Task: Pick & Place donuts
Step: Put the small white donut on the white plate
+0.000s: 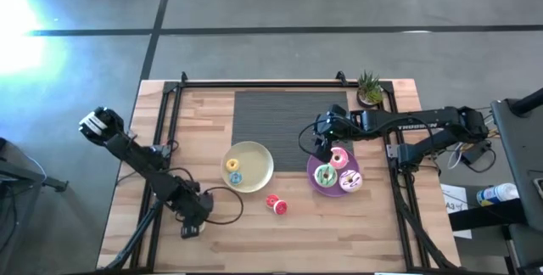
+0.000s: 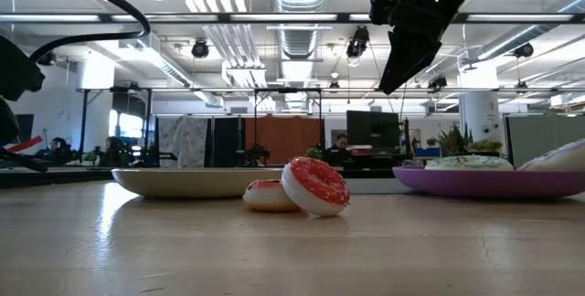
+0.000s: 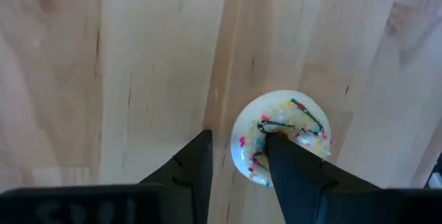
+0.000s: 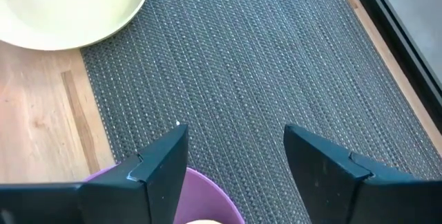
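High view, left to right: left gripper (image 1: 194,224) low at the table's front-left, right gripper (image 1: 321,146) raised by the purple plate (image 1: 316,182).
Left fingers slightly open, one tip in a whitish donut's (image 3: 282,135) hole. Two donuts (image 1: 233,171) sit on the yellow plate (image 1: 259,160), two red ones (image 1: 276,204) just in front, three (image 1: 338,169) on the purple plate beside the right gripper's empty, spread fingers (image 4: 166,156).
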You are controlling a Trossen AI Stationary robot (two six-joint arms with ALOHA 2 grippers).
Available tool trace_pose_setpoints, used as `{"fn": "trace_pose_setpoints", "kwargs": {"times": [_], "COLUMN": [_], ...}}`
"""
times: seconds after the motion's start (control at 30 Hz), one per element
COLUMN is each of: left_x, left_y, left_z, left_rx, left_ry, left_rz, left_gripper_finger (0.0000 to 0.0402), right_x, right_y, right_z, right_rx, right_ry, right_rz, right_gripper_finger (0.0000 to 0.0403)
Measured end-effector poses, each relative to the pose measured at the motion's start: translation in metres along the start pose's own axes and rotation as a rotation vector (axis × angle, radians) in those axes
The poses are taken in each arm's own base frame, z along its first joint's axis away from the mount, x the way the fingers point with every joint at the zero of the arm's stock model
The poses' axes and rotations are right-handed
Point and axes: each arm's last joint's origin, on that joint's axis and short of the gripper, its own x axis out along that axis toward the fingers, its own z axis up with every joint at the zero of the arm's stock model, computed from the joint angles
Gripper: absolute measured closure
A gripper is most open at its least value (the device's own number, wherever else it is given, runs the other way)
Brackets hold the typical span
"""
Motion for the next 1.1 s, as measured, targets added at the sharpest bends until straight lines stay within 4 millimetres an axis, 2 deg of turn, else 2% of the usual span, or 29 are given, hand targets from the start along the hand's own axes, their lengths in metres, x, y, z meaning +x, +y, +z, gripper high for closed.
{"fn": "trace_pose_setpoints", "kwargs": {"times": [0.1,0.27,0.37,0.47,0.6,0.73,0.87,0.97,1.1], "left_x": [0.0,-0.001,-0.005,-0.019,-0.053,-0.092,-0.115,-0.115,-0.104], "left_y": [-0.002,-0.001,0.003,0.017,0.049,0.08,0.117,0.14,0.153], "left_z": [0.002,0.005,0.009,0.012,0.021,0.048,0.086,0.109,0.134], "left_rx": [-0.01,-0.028,-0.036,-0.051,-0.098,-0.109,-0.171,-0.192,-0.146], "left_ry": [-0.013,0.002,0.0,-0.005,-0.087,-0.313,-0.468,-0.435,-0.355], "left_rz": [-0.027,-0.057,-0.059,-0.023,0.065,0.099,0.176,0.21,0.229], "left_gripper_finger": [0.0316,0.0389,0.0398,0.04,0.0401,0.0401,0.0401,0.0401,0.0401], "right_x": [0.0,0.0,0.0,0.0,0.0,0.0,0.0,0.0,0.0], "right_y": [0.0,0.0,0.0,0.0,0.0,0.0,0.0,0.0,-0.001], "right_z": [0.0,0.0,-0.001,-0.001,-0.001,-0.002,-0.002,-0.003,-0.004], "right_rx": [0.0,-0.005,-0.009,-0.011,-0.033,-0.049,-0.055,-0.051,-0.03], "right_ry": [0.0,0.002,0.008,0.009,0.013,0.02,0.023,0.029,0.038], "right_rz": [0.0,0.0,-0.001,-0.002,0.0,-0.001,-0.002,-0.003,-0.006], "right_gripper_finger": [0.0174,0.0174,0.0174,0.0174,0.0174,0.0174,0.0174,0.0174,0.0174]}}
